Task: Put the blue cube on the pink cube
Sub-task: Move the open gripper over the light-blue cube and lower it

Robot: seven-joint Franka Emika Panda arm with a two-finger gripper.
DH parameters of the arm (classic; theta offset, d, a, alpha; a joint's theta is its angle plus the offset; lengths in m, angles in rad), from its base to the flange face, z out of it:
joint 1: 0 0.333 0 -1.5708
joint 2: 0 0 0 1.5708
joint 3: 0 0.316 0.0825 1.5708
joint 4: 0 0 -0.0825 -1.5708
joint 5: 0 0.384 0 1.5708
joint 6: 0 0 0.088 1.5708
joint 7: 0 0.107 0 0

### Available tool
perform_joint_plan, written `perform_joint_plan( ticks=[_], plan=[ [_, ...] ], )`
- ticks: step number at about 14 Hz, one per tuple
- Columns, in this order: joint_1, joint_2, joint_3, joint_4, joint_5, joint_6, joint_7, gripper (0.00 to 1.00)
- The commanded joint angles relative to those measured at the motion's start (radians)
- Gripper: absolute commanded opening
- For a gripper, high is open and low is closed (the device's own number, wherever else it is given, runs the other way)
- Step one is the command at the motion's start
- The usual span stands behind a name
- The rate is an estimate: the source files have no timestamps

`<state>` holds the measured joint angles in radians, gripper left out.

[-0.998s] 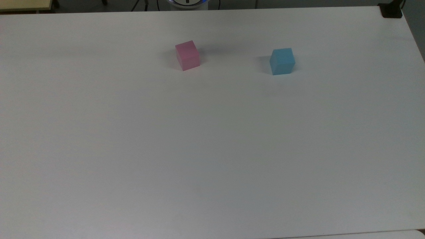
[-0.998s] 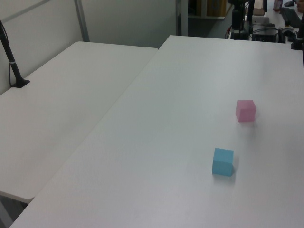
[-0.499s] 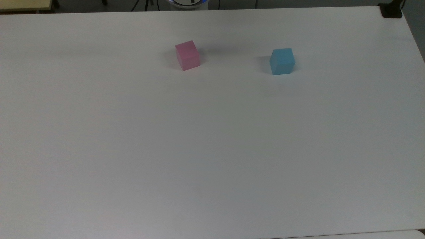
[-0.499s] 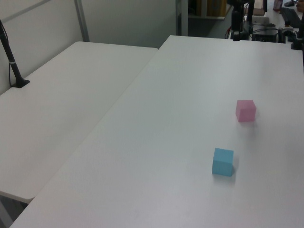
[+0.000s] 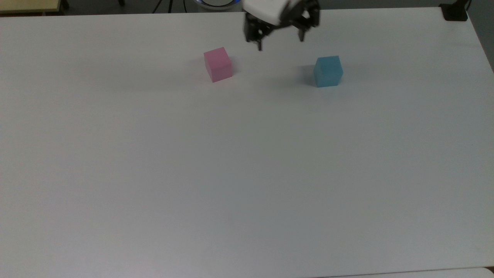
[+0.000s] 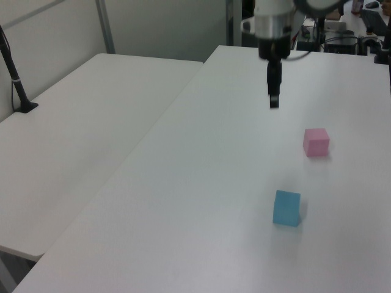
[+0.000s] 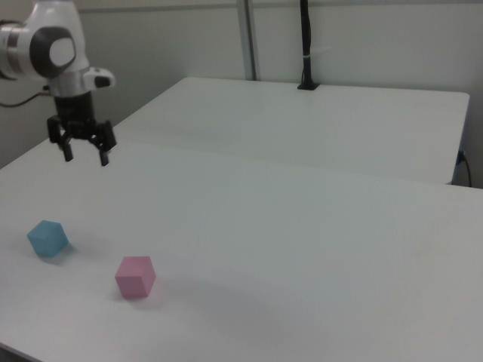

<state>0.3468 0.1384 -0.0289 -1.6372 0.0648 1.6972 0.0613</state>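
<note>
The gripper (image 5: 280,43) hangs above the white counter (image 5: 247,173), fingers (image 7: 104,156) apart and empty. Below, the blue cube (image 5: 328,71) and pink cube (image 5: 218,64) sit well apart.

No readable text, labels, brands, numbers or signs are found in any view. Plain faces are seen on the blue cube (image 5: 328,71) and the pink cube (image 5: 218,64); no markings are legible on the table (image 5: 247,173) around them.
</note>
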Motion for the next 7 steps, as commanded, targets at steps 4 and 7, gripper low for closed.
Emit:
perform_joint_plan(
  ticks=[4,7],
  plan=[
    [0.185,0.064,0.003,-0.084,0.0,0.067,0.143,1.0],
    [0.195,0.082,0.099,-0.191,-0.066,0.157,0.283,1.0]
  ],
)
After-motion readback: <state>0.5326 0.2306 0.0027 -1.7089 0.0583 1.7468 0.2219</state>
